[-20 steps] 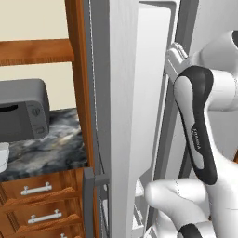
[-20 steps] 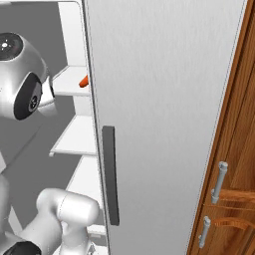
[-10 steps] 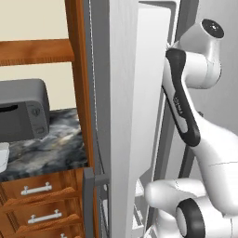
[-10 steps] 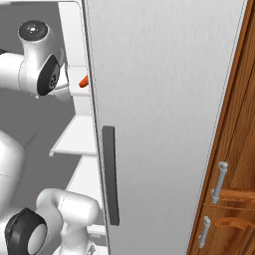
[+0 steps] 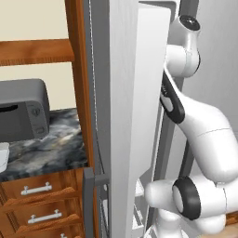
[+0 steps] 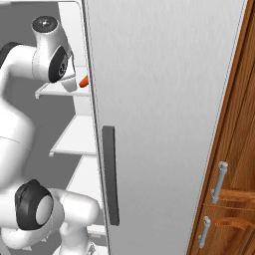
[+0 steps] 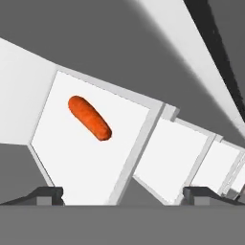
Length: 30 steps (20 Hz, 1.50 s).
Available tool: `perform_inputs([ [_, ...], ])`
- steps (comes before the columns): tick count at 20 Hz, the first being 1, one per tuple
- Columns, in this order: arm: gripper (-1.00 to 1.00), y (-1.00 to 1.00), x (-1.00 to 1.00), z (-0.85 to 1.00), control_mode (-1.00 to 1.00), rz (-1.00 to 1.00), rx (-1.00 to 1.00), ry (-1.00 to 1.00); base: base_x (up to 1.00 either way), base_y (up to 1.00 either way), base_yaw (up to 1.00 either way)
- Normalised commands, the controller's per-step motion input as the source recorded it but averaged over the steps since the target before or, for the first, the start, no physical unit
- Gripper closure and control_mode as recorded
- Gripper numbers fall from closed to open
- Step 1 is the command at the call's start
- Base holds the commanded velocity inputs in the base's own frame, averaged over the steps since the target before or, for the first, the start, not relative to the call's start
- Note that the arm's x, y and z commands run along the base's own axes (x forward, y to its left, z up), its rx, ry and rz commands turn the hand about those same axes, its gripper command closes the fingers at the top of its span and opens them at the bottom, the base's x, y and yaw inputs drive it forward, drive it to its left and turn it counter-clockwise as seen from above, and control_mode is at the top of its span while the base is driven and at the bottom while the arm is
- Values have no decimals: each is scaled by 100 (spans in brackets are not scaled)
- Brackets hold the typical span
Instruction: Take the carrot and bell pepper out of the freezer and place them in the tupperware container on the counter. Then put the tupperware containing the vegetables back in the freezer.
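Observation:
The orange carrot (image 7: 89,117) lies alone on a white shelf (image 7: 91,162) of the freezer (image 6: 69,135). In the right base view its tip (image 6: 83,81) peeks out past the door's edge. My gripper (image 7: 125,196) is open, its fingertips (image 7: 45,194) spread wide, a short way back from the carrot and with nothing between them. My arm (image 6: 47,50) reaches up into the freezer at that shelf's height. A corner of the tupperware container (image 5: 2,157) sits on the marbled counter (image 5: 51,146) at the far left. The bell pepper is out of view.
The freezer's grey door (image 6: 159,109) with its dark handle (image 6: 110,182) stands open left of the arm. A dark toaster oven (image 5: 23,114) sits on the counter. Wooden cabinets (image 6: 234,164) flank the fridge. More white shelves (image 6: 67,137) lie below the carrot's.
My arm has risen and swung forward into the freezer, bringing the hand up near the carrot's shelf. The jaws have stayed open and the carrot has not moved.

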Motion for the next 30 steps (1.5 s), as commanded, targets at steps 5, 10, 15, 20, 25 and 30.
perform_inputs([
  [5,-100,7,51,-16,-100,-4,-4,2,0,0,0],
  [10,-100,2,42,-10,-100,-3,-5,0,0,0,0],
  [15,-100,0,46,-17,-100,-1,-4,1,0,0,0],
  [20,-100,0,50,-24,-100,0,-1,5,0,0,0],
  [25,-100,0,49,-21,-100,0,-2,8,0,0,0],
  [30,-100,1,49,-14,-100,0,-3,10,0,0,0],
])
